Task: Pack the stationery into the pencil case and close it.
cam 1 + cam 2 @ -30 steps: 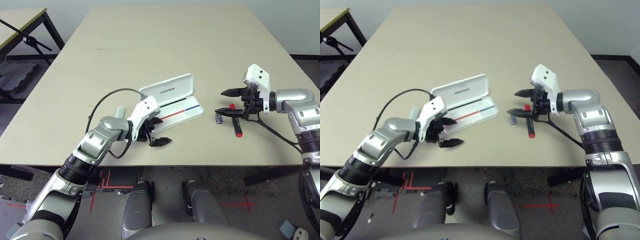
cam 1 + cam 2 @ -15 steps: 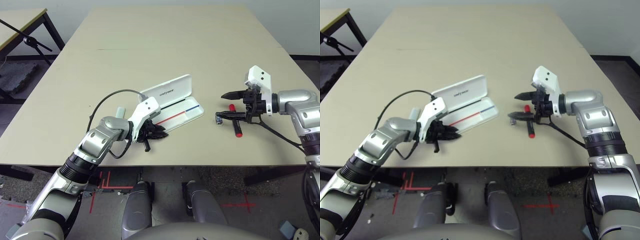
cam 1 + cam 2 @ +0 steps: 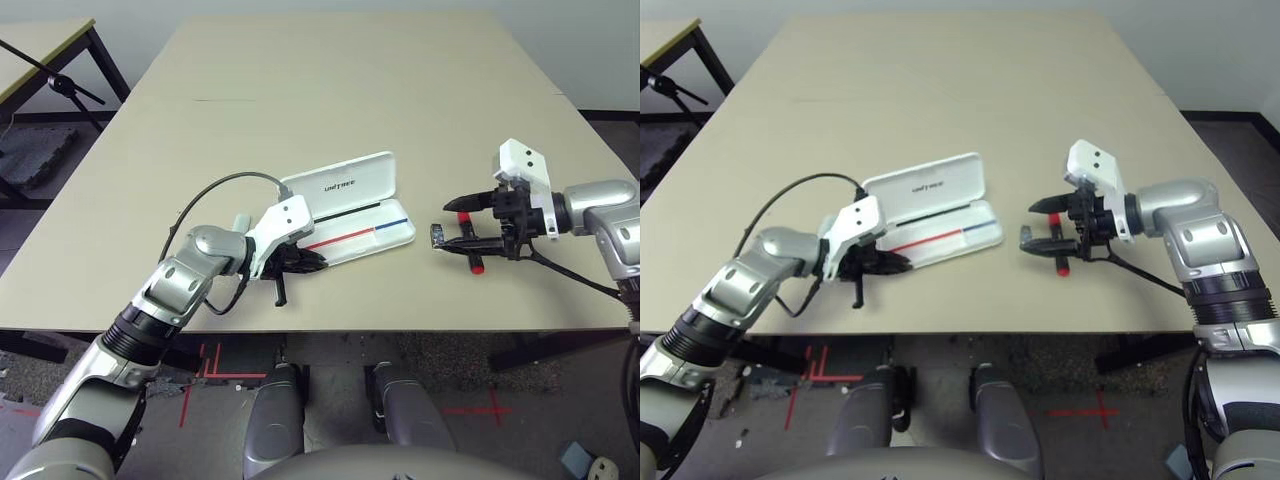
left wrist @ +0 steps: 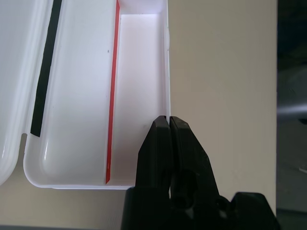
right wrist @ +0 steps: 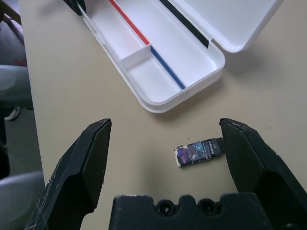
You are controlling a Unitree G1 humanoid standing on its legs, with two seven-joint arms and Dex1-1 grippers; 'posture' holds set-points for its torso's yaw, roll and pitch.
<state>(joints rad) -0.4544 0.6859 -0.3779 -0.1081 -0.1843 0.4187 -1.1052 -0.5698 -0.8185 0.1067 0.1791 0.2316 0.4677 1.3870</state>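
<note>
The left gripper (image 4: pixel 169 125) pinches the open pencil case's (image 3: pixel 345 185) near wall. The right gripper (image 5: pixel 165 143), fingers spread, hovers over the silvery block (image 5: pixel 199 151).

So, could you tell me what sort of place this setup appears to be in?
Probably a robotics lab or test room: a plain beige work table, red tape crosses marking the floor beneath it, and a black stand beside a second table at the left.

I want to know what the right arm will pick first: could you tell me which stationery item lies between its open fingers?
The small dark block, lying flat on the table between the right gripper's open fingers, just off the pencil case's end. The red marker lies under that gripper, farther from the case.
</note>
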